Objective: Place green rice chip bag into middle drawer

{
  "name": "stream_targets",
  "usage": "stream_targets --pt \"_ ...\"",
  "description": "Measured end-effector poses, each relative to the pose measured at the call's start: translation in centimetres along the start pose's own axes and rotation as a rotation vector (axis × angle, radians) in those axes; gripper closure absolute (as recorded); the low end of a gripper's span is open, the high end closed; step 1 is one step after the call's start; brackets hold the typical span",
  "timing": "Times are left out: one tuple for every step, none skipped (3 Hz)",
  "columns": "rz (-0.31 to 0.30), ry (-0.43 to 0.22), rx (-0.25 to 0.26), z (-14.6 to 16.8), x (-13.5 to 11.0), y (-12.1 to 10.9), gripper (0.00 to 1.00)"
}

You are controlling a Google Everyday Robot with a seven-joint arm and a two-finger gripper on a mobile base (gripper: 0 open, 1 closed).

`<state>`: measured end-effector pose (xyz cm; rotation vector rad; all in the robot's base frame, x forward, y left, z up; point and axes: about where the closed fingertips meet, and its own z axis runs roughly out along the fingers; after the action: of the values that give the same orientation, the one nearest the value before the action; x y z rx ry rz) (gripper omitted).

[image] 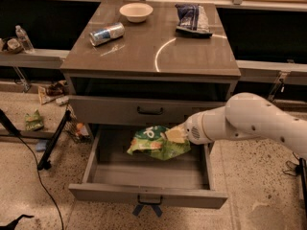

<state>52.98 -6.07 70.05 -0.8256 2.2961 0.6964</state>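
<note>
**Bag over open middle drawer; not yet released.**
The claw [186, 133] sat at the right edge of the green rice chip bag [156, 142], within the opening of the middle drawer [192, 196], which stood pulled out beneath the closed upper drawer [110, 110] of the bench [153, 42]. The claw was pinching the bag, which hid its tip. Judged risks: the glossy bag could cling and be dragged out on withdrawal. Its crumpled top, close under the upper drawer front, could foul closing. The bulky wrist could strike the drawer's right wall.
</note>
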Motion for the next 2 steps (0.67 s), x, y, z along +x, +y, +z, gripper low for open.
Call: stream_targets --pt "0.095 0.013 0.03 4.4 3.7 -5.4 1.0" --pt "0.148 0.02 0.064 7.9 6.3 -8.9 1.0"
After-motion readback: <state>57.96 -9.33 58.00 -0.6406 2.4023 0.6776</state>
